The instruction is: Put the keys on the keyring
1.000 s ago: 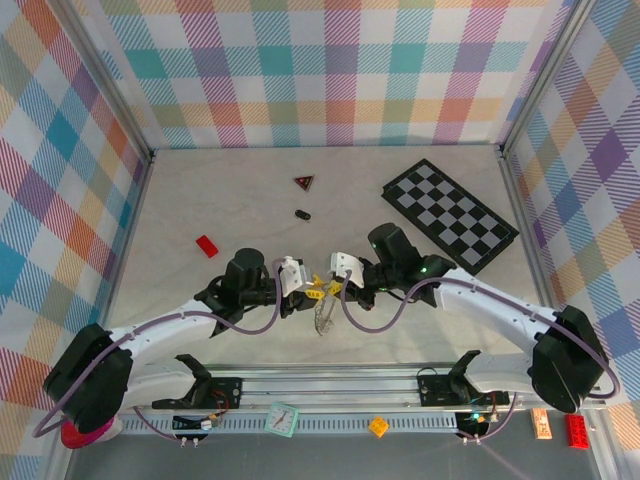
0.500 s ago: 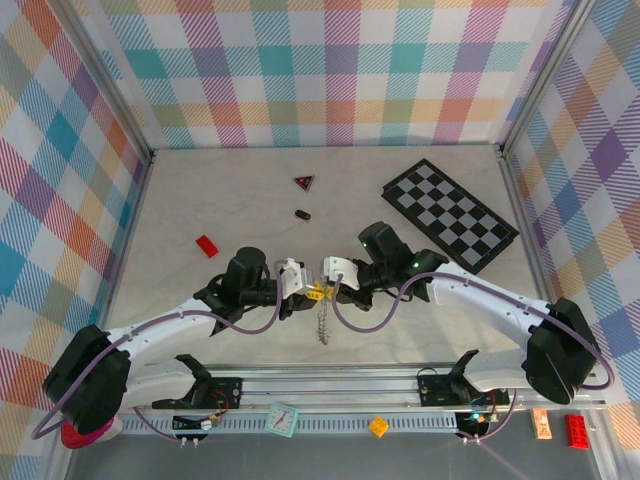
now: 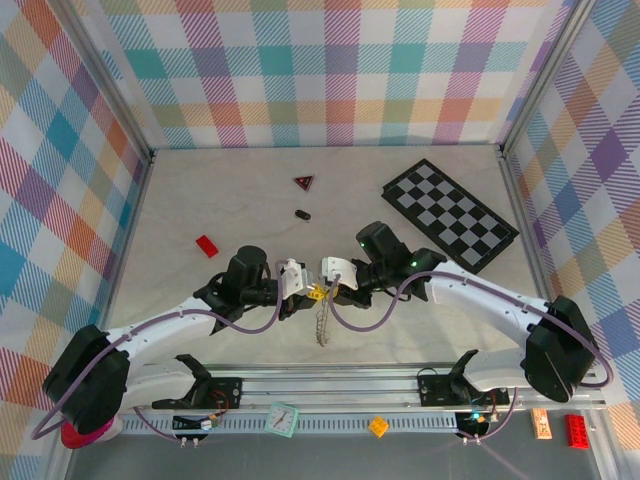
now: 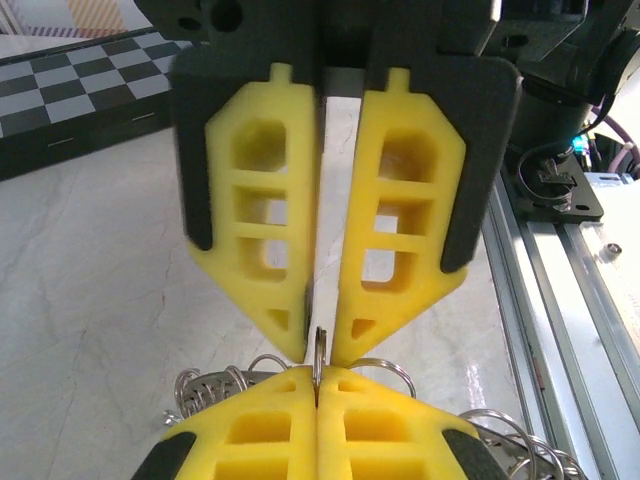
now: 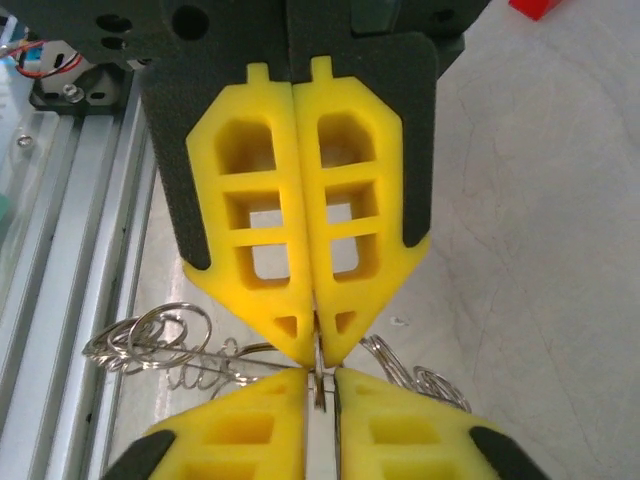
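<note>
The right hand (image 5: 320,385) has slid toward nine o'clock and eased its jaws apart, while the left hand (image 4: 318,385) clamps the keyring (image 4: 319,345), its keys (image 3: 321,325) dangling near the tabletop's (image 3: 230,200) six o'clock, seemingly a hand-over.

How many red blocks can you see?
2 red blocks: one on the table, left side; one off it, bottom right corner. More may be hidden.
</note>
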Controlling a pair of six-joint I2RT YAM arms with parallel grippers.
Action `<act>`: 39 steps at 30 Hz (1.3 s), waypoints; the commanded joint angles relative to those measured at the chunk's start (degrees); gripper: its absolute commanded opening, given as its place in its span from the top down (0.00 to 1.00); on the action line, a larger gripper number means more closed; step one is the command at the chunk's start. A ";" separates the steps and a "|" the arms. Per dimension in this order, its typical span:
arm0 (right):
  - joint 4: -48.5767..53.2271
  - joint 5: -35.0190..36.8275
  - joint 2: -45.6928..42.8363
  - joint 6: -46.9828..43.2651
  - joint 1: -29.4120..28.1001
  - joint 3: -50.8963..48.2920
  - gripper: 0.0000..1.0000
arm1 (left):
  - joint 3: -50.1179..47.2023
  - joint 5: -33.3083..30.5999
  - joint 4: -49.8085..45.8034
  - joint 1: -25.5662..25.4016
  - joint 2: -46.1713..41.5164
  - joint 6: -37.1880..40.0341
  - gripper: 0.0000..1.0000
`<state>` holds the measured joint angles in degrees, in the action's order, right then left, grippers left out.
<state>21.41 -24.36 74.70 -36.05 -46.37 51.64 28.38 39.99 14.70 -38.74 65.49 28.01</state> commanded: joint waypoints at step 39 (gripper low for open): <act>-10.16 -2.55 -2.98 55.70 -0.48 -4.97 0.82 | 1.85 -7.29 1.56 -2.69 -0.12 -5.25 1.00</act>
<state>12.12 -26.76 71.22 19.51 -46.15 44.93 28.45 32.84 15.31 -40.86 65.49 23.38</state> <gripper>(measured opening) 0.181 0.043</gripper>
